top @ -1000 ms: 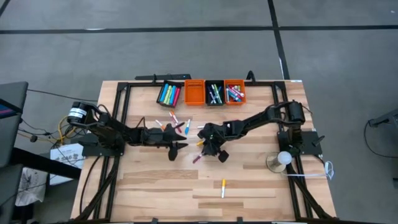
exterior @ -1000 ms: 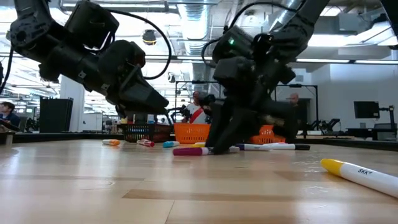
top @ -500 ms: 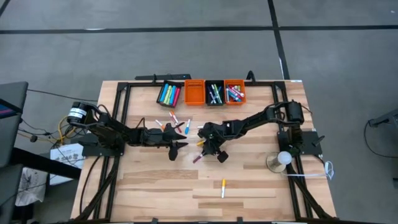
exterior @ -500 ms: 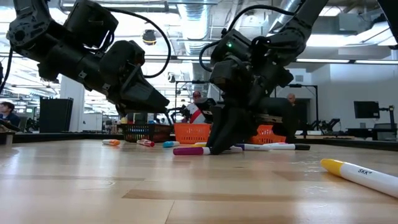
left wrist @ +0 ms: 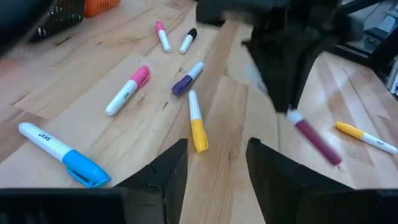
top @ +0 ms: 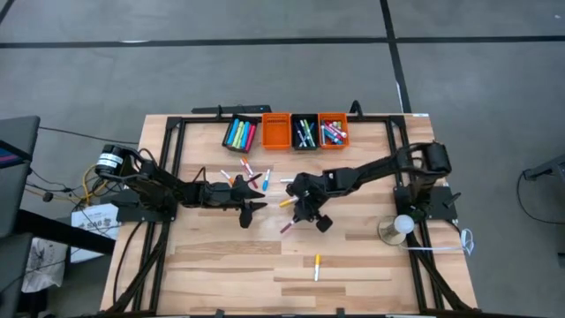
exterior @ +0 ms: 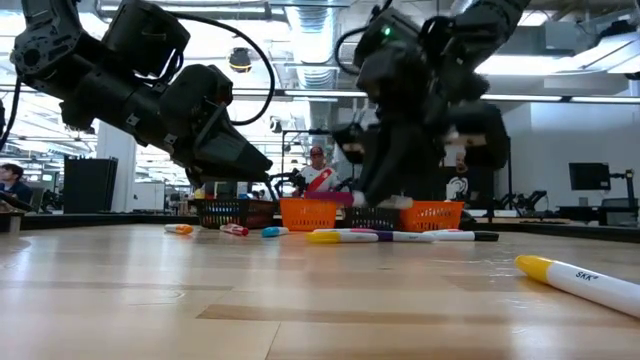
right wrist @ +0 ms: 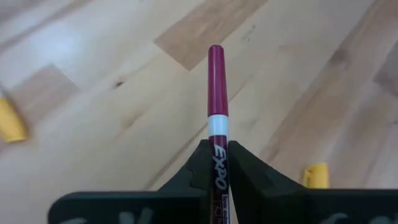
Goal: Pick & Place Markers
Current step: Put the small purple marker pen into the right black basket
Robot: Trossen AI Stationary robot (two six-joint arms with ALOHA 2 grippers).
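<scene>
Up comes the right pincer (top: 302, 218), lifting a maroon marker (right wrist: 216, 106) clamped between its fingers off the table (top: 353, 256). Left pincer (top: 250, 212) hovers mid-table, jaws apart, holding nothing.

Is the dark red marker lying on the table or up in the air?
Up in the air: the right gripper pinches the dark red marker above the table.

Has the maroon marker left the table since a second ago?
Yes. In the low view the maroon marker, shut in the right hand, now sits level with the orange bin top; before, it lay on the wood.
</scene>
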